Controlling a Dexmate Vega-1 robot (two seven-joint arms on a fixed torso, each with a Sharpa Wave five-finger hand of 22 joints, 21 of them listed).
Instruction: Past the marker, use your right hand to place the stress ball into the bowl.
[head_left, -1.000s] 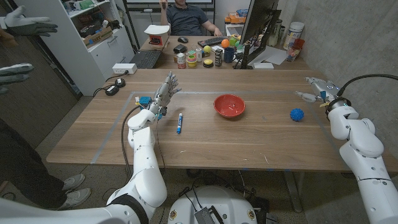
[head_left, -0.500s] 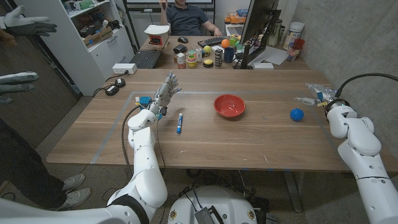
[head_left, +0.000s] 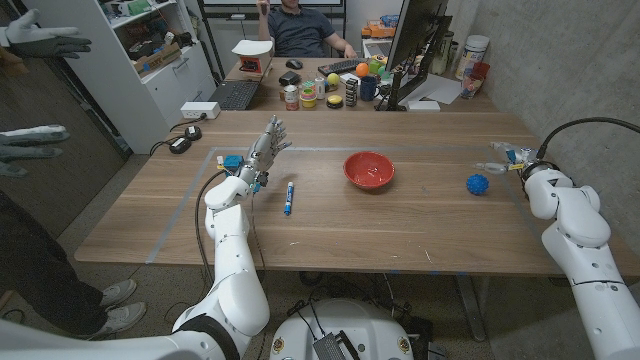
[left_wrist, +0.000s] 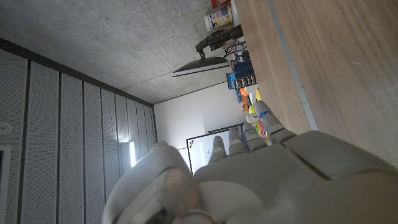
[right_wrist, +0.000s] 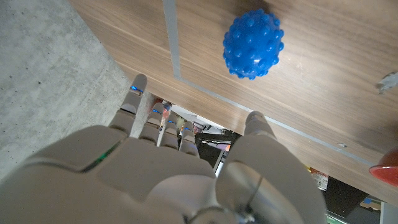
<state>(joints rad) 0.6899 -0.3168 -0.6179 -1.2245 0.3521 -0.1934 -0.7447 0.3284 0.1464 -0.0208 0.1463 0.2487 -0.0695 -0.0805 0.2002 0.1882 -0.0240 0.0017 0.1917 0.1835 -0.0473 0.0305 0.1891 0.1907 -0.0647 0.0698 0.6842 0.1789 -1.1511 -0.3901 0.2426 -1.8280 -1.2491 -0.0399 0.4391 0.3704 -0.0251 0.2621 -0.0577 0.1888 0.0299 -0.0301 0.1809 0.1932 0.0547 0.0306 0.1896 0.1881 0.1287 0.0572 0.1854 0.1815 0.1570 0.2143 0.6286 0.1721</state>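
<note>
Head view. The wooden table (head_left: 330, 215) carries a red round bowl (head_left: 369, 170) near its middle. A blue knobbly stress ball (head_left: 477, 184) lies on the tabletop to the robot's right of the bowl, well apart from it and outside it. A blue marker pen with a white end (head_left: 288, 197) lies on the robot's left side of the bowl, pointing roughly away from the robot. The white left hand (head_left: 266, 148) stands raised over the table just beside the marker's far end, fingers spread and reaching upward, nothing in it. The white right hand (head_left: 507, 155) hovers at the table's right edge, just beyond the stress ball, fingers extended toward the table's middle and apart, empty and not touching the ball. A person (head_left: 300, 25) sits behind a second cluttered desk at the back. A person's gloved hands (head_left: 40, 42) show at the left edge.

Left wrist view. The palm of the left hand (left_wrist: 249, 180) lies in the foreground with its fingertips (left_wrist: 261, 115) stretched out alongside the wood surface, holding nothing. A black monitor (left_wrist: 208, 62) stands in the background.

Right wrist view. The palm of the right hand (right_wrist: 168, 168) is seen with its fingers (right_wrist: 138, 87) apart. The stress ball (right_wrist: 253, 43) rests on the wood ahead of the fingers, clear of them. A red sliver of the bowl (right_wrist: 387, 172) sits at the edge.
</note>
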